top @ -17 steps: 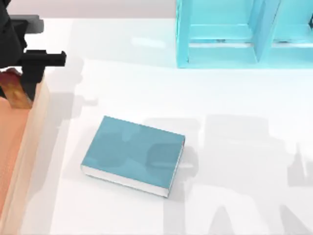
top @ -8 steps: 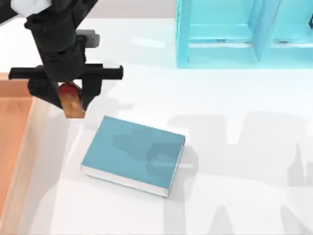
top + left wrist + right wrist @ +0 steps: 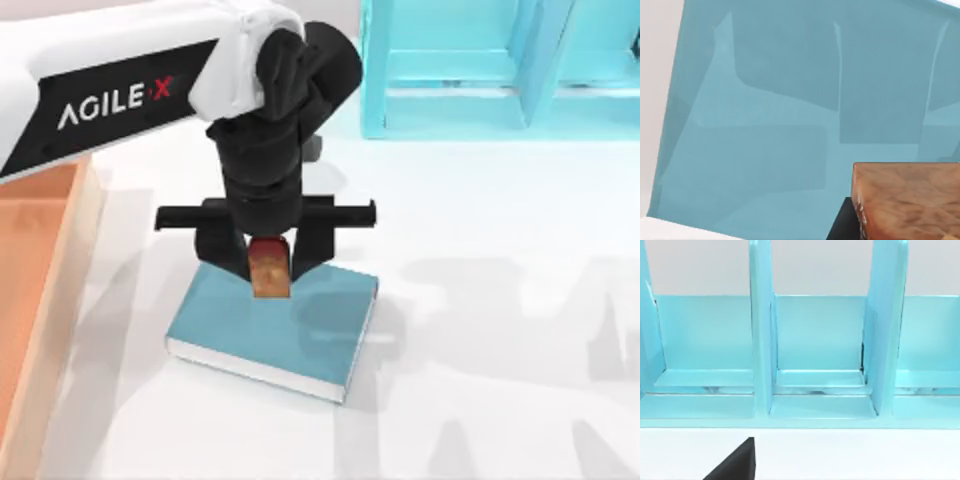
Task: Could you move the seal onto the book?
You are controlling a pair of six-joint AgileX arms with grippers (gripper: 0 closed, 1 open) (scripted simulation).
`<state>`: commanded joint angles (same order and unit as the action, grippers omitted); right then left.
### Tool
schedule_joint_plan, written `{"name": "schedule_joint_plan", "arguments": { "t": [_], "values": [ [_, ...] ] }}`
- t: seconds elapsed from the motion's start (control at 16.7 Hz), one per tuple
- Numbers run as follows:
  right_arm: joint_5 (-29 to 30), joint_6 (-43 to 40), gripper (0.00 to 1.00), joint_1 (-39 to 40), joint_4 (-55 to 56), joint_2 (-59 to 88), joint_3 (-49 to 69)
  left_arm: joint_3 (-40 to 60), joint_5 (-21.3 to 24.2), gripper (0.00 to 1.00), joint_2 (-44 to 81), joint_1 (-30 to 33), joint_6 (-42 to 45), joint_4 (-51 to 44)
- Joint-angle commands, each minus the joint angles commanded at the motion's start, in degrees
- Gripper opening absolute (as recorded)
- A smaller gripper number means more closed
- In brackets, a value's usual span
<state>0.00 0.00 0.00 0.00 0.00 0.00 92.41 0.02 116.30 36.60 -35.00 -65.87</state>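
amber seal pinched between left fingers, seemingly above book

White table seen from above, with a turquoise shelf unit standing along its far edge toward the right, divided by upright panels into open compartments. An orange-brown tray with a raised pale rim lies along the table's left side. In the right wrist view, the shelf unit faces the camera with three compartments visible.
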Motion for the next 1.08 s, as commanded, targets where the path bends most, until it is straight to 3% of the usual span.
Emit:
{"name": "schedule_joint_plan", "arguments": {
  "t": [0.6, 1.08],
  "values": [
    [0.0, 0.0, 1.0, 0.0, 0.0, 0.0, 0.0, 0.87, 0.0, 0.0, -0.19, 0.01, -0.01, -1.06],
    [0.0, 0.0, 1.0, 0.0, 0.0, 0.0, 0.0, 0.87, 0.0, 0.6, -0.19, 0.01, -0.01, -1.06]
  ]
}}
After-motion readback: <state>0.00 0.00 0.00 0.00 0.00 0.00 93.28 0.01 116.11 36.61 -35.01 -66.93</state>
